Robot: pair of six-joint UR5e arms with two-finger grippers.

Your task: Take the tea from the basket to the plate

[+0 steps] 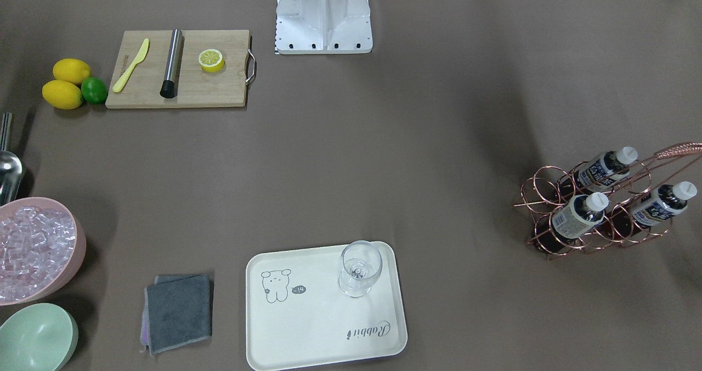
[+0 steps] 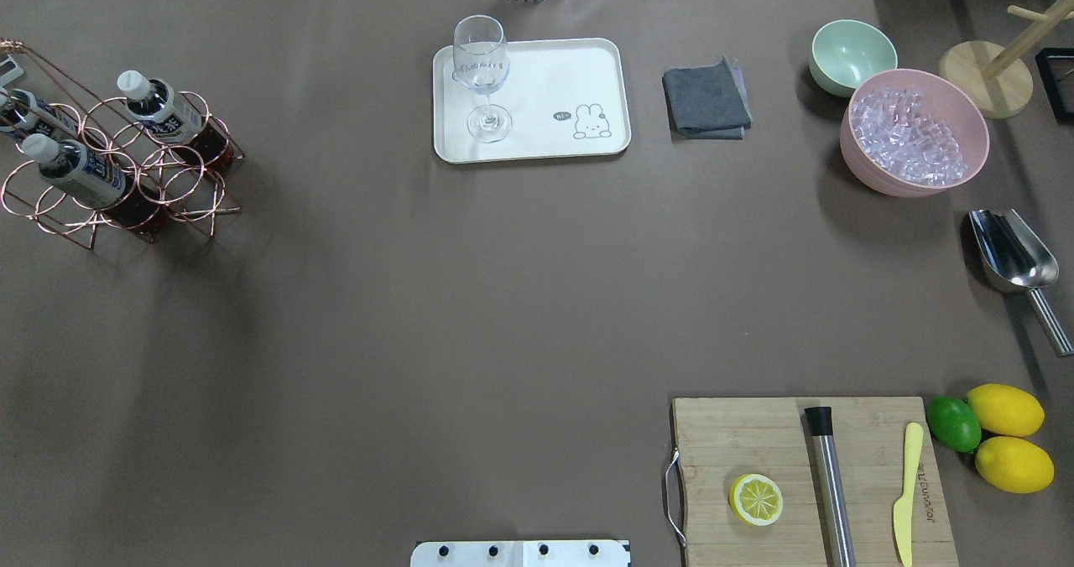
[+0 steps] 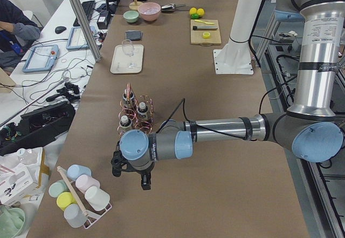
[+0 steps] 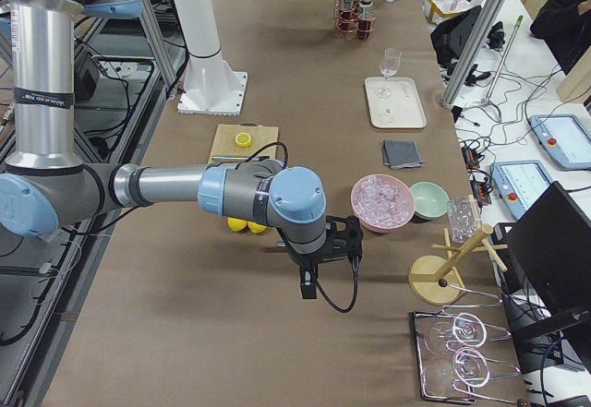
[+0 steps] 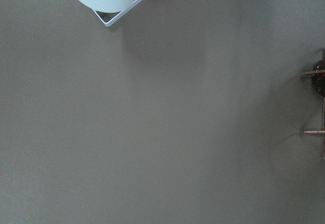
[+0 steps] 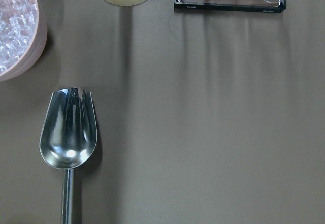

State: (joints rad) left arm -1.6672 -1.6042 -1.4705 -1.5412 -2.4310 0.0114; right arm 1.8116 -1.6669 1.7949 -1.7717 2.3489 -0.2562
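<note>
**A:** Front view first. Three small plastic bottles of dark red-brown drink with white caps stand in the copper wire basket (image 1: pixel 677 150). That's well apart from the cream rectangular plate (image 1: pixel 329 338) with the bear drawing. The tea (image 1: pixel 581 217) nearest that plate looks like the pick.

**B:** Mind the clear stemmed wine glass (image 1: pixel 359 269) on the plate's corner, a fragile neighbour.

**A:** Overhead now: that tea (image 2: pixel 164 114) sits inside a wire ring, cap up. The plate (image 2: pixel 545 72) is bare beside the wine glass (image 2: pixel 482 72).

**B:** On handling, it looks full, so I'd judge it moderately heavy. The walls should be fairly stiff, and the smooth label may slip. Take hold high, at the shoulder under the cap, where it stands clear of the wire. Lift straight up so the rings don't snag.

**A:** Left side view: the left gripper (image 3: pixel 144 179) hangs over the brown cloth, near the basket and touching nothing. Its jaws stand open.

**B:** Right side view: the right gripper (image 4: pixel 309 282) hovers near the pink bowl of ice cubes (image 4: pixel 380 199). Its jaws stand open too.

**A:** Left wrist view: cloth, with a sliver of copper wire at the edge and no fingers showing.

**B:** Right wrist view: a shiny steel scoop (image 6: pixel 68 132) lies on the cloth, with no tea in sight.
</note>
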